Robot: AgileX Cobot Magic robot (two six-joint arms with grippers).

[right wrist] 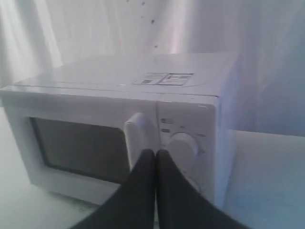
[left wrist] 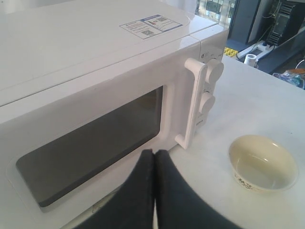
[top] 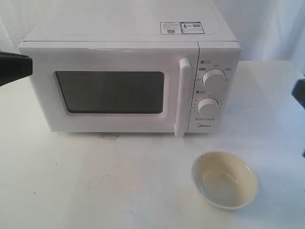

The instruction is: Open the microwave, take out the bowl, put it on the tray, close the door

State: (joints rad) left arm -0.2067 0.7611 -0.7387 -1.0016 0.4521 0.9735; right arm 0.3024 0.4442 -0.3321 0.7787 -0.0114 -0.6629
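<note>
Left fingers [left wrist: 141, 191] and right fingers [right wrist: 141, 183] are pressed together, empty; the bowl [top: 224, 180] sits on the worktop [top: 95, 191] before the shut microwave [top: 119, 57], where its glossy rim could slip from a pinch.

White microwave [top: 119, 28], door [top: 109, 93] shut; cream bowl [top: 224, 180] upright just before it.
</note>
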